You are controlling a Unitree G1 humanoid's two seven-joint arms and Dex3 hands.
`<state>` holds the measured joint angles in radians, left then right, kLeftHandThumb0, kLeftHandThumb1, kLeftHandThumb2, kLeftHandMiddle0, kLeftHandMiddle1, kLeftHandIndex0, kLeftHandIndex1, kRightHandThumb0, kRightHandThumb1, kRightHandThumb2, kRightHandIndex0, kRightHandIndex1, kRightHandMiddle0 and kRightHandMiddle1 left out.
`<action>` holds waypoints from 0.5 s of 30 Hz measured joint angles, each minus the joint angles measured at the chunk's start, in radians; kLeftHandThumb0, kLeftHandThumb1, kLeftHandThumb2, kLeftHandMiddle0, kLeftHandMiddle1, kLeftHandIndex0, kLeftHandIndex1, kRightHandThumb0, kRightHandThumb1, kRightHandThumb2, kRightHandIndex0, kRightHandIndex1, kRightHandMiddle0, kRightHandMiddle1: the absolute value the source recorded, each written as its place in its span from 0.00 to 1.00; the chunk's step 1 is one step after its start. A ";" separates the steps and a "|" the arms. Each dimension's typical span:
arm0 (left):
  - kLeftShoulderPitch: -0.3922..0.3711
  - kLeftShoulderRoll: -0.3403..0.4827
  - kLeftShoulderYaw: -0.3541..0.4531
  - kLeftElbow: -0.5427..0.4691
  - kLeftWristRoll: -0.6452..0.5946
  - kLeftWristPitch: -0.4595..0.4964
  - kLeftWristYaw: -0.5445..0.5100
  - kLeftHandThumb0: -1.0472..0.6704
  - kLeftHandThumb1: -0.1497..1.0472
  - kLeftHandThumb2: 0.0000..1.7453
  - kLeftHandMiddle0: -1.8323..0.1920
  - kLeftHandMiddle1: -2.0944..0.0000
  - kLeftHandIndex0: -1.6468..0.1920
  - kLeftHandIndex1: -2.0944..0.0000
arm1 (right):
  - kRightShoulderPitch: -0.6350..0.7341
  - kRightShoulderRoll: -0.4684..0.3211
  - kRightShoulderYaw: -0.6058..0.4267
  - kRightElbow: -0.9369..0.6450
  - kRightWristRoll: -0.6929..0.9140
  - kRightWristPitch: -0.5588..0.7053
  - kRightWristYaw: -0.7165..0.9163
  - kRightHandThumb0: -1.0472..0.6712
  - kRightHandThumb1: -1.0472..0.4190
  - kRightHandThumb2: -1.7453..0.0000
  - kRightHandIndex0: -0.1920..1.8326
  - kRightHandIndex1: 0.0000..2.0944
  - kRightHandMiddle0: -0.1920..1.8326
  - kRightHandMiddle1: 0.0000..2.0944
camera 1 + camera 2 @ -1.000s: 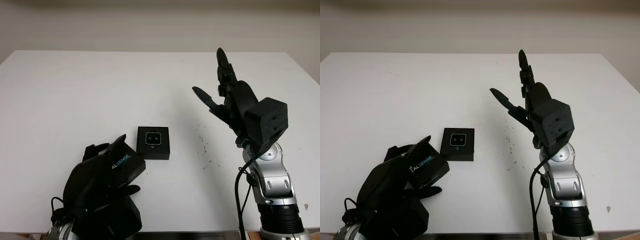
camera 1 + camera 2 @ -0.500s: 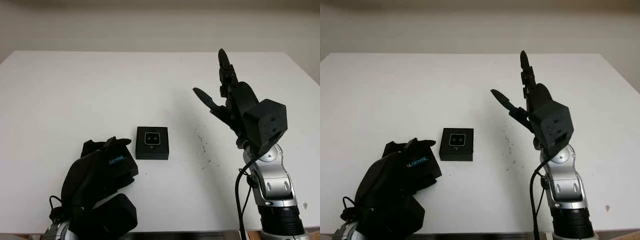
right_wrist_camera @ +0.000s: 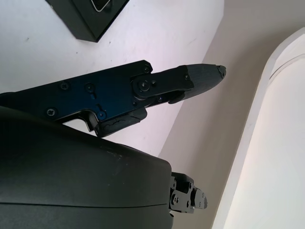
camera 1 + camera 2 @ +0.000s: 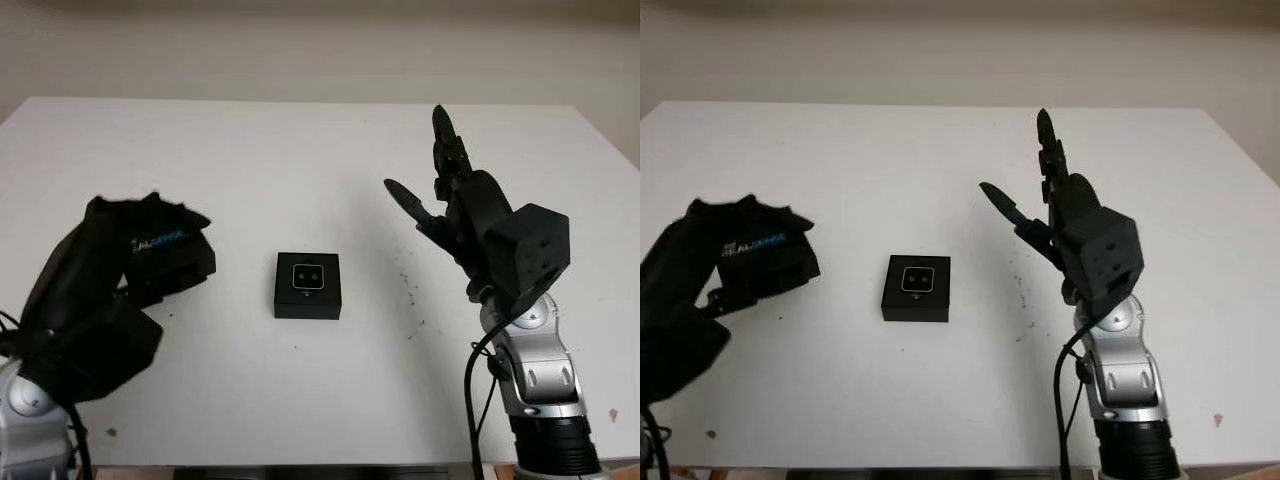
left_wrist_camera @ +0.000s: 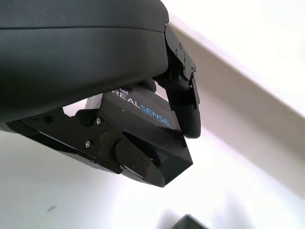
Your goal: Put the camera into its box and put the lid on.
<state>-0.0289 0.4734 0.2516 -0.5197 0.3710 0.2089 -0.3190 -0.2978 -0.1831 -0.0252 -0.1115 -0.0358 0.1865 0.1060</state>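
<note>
Left robot hand (image 4: 120, 265) raised above the counter (image 4: 300, 150) on its left side, nearer the front edge than the far one. Fingers (image 5: 183, 95) curled round the lid (image 5: 143, 138), a black rectangular piece with "REALSENSE" printed on its top face in white and blue. Lid is clamped between fingers on opposite sides and sits clear of the counter surface, tilted.

Box (image 4: 307, 285) sits on the counter about mid-width, a little nearer the front edge than the far edge. Black, square, open on top. Camera (image 4: 306, 277) lies inside it, small and pale-framed, two dark lenses facing up. Box is well apart from the lid, to its right.

Right robot hand (image 4: 440, 195) held up above the right half of the counter, palm turned toward the middle, empty, fingers extended and not curled. One finger points toward the far edge, another reaches toward the middle. A scatter of small dark specks (image 4: 410, 290) marks the counter between the box and the right arm.
</note>
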 measured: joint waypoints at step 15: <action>-0.201 0.056 -0.220 0.322 -0.110 -0.179 -0.086 0.53 0.99 0.03 0.70 0.35 0.72 0.39 | -0.035 0.046 -0.010 0.175 0.092 -0.147 0.036 0.15 0.00 0.64 0.02 0.02 0.02 0.01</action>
<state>-0.2297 0.5298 0.0312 -0.1980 0.2611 0.0300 -0.4049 -0.3326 -0.1370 -0.0355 0.0631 0.0565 0.0398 0.1423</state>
